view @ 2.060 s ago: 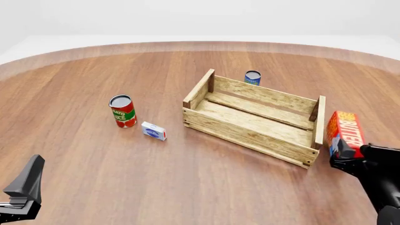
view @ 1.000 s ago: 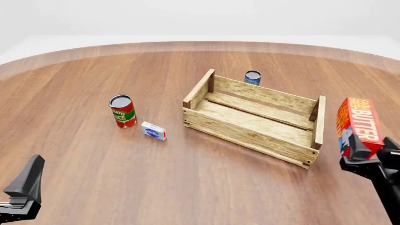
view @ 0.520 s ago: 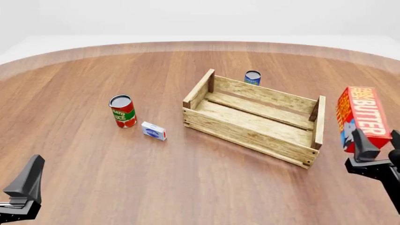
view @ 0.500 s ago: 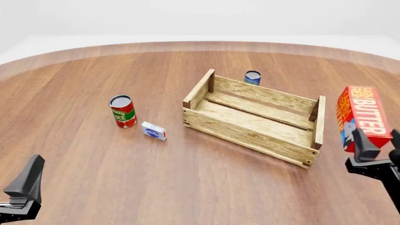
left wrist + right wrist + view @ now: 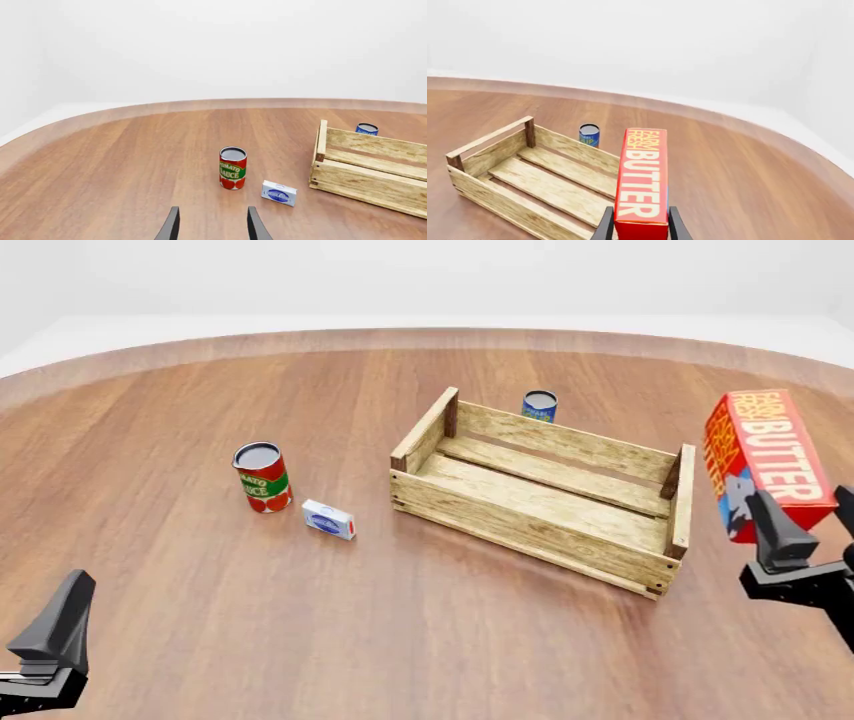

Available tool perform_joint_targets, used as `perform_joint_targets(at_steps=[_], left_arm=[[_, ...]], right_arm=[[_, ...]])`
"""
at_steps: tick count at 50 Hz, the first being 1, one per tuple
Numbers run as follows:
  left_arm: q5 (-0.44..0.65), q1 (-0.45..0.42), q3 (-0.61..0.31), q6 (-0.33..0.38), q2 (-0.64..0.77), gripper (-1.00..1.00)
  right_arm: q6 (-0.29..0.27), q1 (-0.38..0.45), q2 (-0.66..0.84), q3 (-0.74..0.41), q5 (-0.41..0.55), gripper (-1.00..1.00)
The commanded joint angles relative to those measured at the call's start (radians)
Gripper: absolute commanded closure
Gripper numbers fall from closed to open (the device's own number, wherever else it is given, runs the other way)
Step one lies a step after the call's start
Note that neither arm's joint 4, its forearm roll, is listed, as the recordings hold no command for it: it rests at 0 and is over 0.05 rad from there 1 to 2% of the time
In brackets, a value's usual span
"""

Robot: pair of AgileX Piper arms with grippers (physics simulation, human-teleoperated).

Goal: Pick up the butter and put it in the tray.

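Note:
The butter [image 5: 763, 461] is a red-orange carton with white lettering, held upright in the air to the right of the tray [image 5: 539, 489], clear of the table. My right gripper [image 5: 807, 540] is shut on its lower end. In the right wrist view the butter [image 5: 642, 175] stands between the two fingers [image 5: 605, 227], with the tray [image 5: 527, 184] of light wooden slats beyond it and nothing inside. My left gripper [image 5: 54, 640] rests at the near left of the table, far from both. Its fingers [image 5: 171, 225] stand apart with nothing between them.
A tomato sauce can [image 5: 262, 477] and a small white-and-blue box [image 5: 328, 519] stand left of the tray. A small blue can [image 5: 539, 405] stands just behind the tray's far wall. The round wooden table's edge curves along the back.
The right gripper has lifted the butter higher, from beside the tray's right end to above the height of its end board. The left arm has not moved.

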Motion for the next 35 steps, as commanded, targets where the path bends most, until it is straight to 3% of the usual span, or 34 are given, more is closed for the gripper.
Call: perform_joint_targets(at_steps=[1,16,35], left_arm=[[0.000,0.000,0.000,0.000,0.000,-1.00],[0.000,0.000,0.000,0.000,0.000,-1.00],[0.000,0.000,0.000,0.000,0.000,-1.00]], right_arm=[[-0.006,0.045,-0.040,-0.061,0.058,1.00],[-0.017,0.089,-0.031,-0.106,0.090,1.00],[-0.016,0.150,0.060,-0.139,0.036,1.00]])
